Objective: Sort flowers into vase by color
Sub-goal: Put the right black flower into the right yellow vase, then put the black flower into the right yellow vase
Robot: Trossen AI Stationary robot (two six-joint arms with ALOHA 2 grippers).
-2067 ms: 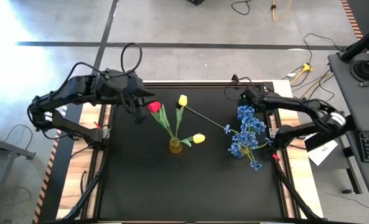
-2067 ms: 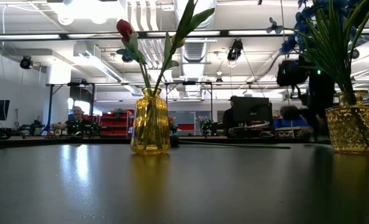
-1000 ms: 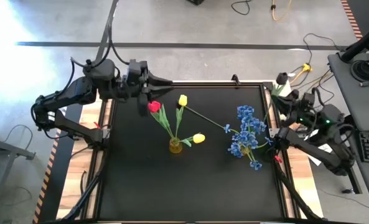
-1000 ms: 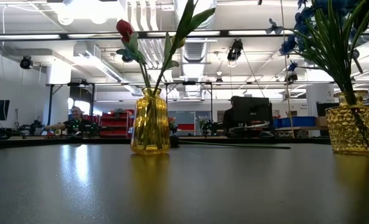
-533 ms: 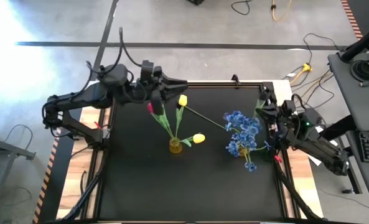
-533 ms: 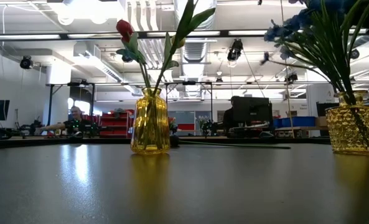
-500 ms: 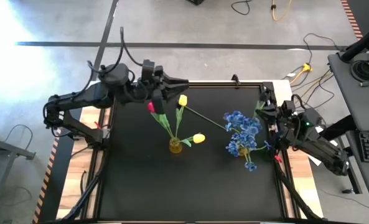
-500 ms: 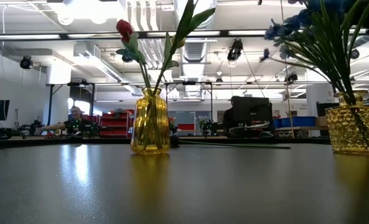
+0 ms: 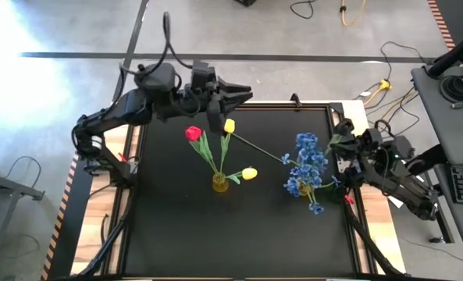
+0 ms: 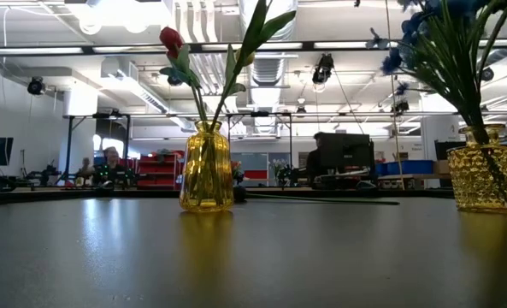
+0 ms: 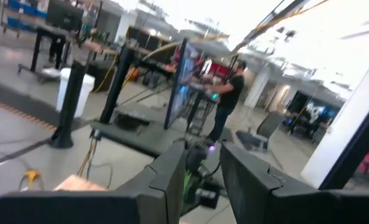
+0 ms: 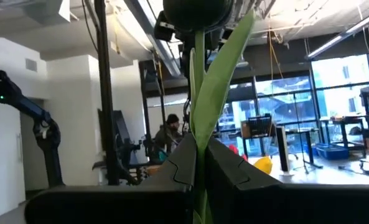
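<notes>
left claw (image 9: 247, 93) has swung farther right, spread apart; right claw (image 12: 198, 152) pinches a tulip stem (image 12: 200, 74).

The near part of the tabletop (image 9: 239, 234) is bare, giving open passage. At centre, a yellow vase (image 9: 220, 183) with tulip stems fanning toward the far edge obstructs. A loose yellow tulip (image 9: 229, 126) lies with its stem across the gap to the blue spray (image 9: 309, 168), blocking low passage there.
</notes>
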